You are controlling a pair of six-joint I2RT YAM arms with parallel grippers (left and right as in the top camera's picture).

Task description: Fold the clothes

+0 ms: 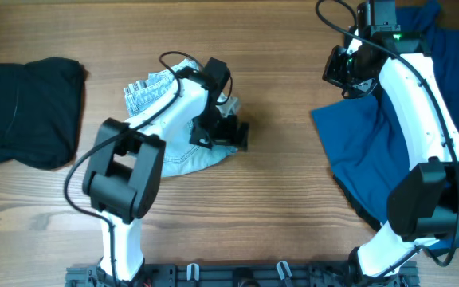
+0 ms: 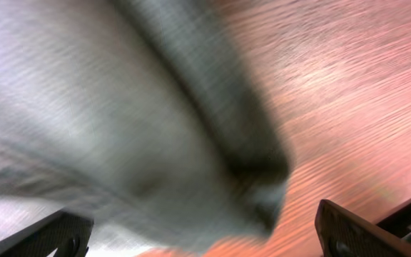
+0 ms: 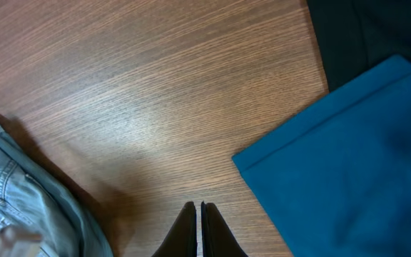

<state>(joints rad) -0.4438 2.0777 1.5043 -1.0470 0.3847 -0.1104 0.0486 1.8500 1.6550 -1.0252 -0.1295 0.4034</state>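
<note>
Black garment [image 1: 24,112]: a flat, neat rectangle at the far left of the wooden table [image 1: 281,207], well apart from everything else.

Denim shorts [image 1: 162,135]: pale, faded blue, bunched left of the table's middle. The stitched part is at the upper left and a smoother pale panel reaches down and right. The left arm lies across them.

Left gripper [image 2: 202,234]: at the right edge of the shorts. In the left wrist view its two fingers [image 2: 48,235] stand wide apart, released. Blurred denim fills most of the frame above and between them, and a folded edge of the cloth comes down toward the gap. Whether either finger touches the cloth cannot be told.

Bare wood: a strip of table separates the shorts from the garments on the right.

Right gripper [image 3: 198,228]: raised over the upper right part of the table, near the left corner of the blue cloth. Its fingers are pressed together with nothing between them, and only wood shows beneath the tips.

Blue garment [image 1: 357,147]: spread flat on the right side, with a straight edge and a corner pointing toward the middle. The right arm passes over it.

Dark garment [image 3: 366,36]: beside the blue one, its edge running under the blue cloth.
</note>
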